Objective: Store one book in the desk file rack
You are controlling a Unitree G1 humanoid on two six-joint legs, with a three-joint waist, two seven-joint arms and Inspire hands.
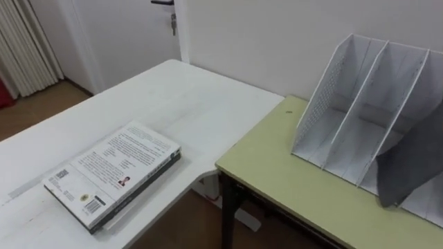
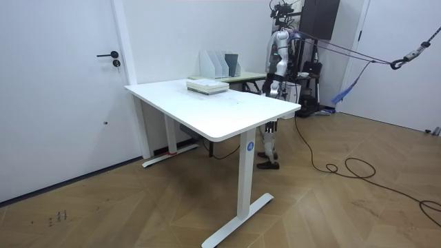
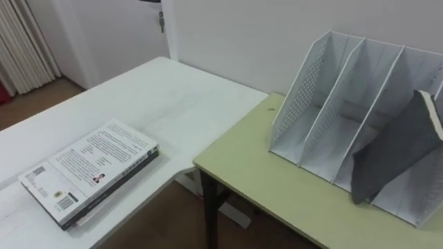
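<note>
- Position: the robot stands at the far side of the white bench (image 2: 207, 114), beside the green bench (image 1: 277, 166) that adjoins it along the wall.
- Left hand (image 2: 270, 87): hangs low at the robot's side, well apart from the work. Its finger state cannot be told from the room view.
- Book (image 1: 111, 173): lies flat, back cover up, on top of a small stack near the white bench's edge on the robot's side. Nothing is holding it.
- File rack (image 1: 374, 117): stands on the green bench against the wall, with its open slots facing the robot. A dark grey book (image 1: 408, 162) leans in one compartment. The compartments toward the robot's left appear free.
- Handling estimate: a paperback of moderate weight, fairly stiff when closed. The glossy cover is likely slippery, and the pages may fan open if it is lifted by one cover.
- Recommended hold: clamp the spine or a long edge, thumb on top and fingers beneath. First slide the top book sideways off the stack to expose an edge.
- Insertion: turn the book upright, spine down, before entering a slot.
</note>
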